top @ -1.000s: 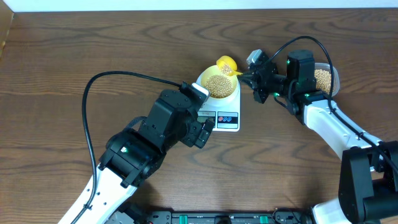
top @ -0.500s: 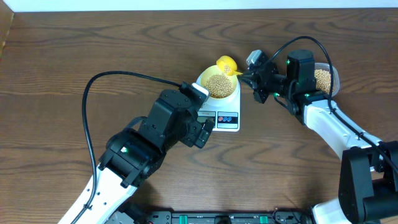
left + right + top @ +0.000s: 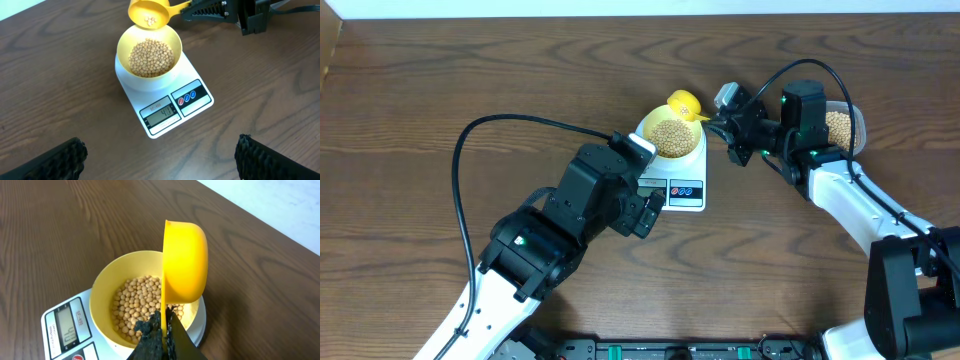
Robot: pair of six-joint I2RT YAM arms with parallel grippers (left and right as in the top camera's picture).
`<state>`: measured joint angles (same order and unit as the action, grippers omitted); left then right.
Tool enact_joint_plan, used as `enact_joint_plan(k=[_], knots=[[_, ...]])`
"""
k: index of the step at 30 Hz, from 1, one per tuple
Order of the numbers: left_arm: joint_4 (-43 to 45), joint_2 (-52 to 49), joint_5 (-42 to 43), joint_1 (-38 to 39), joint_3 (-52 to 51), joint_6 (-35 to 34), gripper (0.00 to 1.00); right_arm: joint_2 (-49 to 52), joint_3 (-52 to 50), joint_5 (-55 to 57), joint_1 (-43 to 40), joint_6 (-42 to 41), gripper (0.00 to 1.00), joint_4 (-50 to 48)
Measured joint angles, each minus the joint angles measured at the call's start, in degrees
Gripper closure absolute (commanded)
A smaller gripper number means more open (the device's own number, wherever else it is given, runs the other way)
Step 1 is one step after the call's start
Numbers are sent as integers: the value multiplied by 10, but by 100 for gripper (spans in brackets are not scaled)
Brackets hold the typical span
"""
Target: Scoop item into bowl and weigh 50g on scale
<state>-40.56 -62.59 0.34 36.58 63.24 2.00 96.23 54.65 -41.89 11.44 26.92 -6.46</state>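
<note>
White digital scale [image 3: 170, 107]: display [image 3: 161, 114] read roughly 41. On it sat a pale-yellow round bowl [image 3: 150, 32] of tan beans [image 3: 151, 57]. At the bowl's 1 o'clock, right tool [image 3: 718, 120] clamped bright yellow plastic scoop [image 3: 137, 10]. The left tool [image 3: 160, 157] gaped, empty.

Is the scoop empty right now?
No, the left wrist view shows a few beans lying inside the scoop.

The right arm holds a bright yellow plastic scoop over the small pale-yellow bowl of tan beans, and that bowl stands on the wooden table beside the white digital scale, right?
No: the small pale-yellow bowl stands on the white digital scale itself, as the left wrist view shows. The rest is right.
</note>
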Motion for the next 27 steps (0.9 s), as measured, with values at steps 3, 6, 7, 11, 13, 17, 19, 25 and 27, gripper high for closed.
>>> enact_joint_plan(k=[3,6,7,11,13,17,19,25,27], knots=[[0,0,0,0,0,0,3,0,0,0,0,4,99,0],[0,0,0,0,0,0,3,0,0,0,0,6,99,0],[0,0,0,0,0,0,3,0,0,0,0,6,99,0],[0,0,0,0,0,0,3,0,0,0,0,6,99,0],[0,0,0,0,0,0,3,0,0,0,0,6,99,0],[0,0,0,0,0,0,3,0,0,0,0,6,99,0],[0,0,0,0,0,0,3,0,0,0,0,6,99,0],[0,0,0,0,0,0,3,0,0,0,0,6,99,0],[0,0,0,0,0,0,3,0,0,0,0,6,99,0]])
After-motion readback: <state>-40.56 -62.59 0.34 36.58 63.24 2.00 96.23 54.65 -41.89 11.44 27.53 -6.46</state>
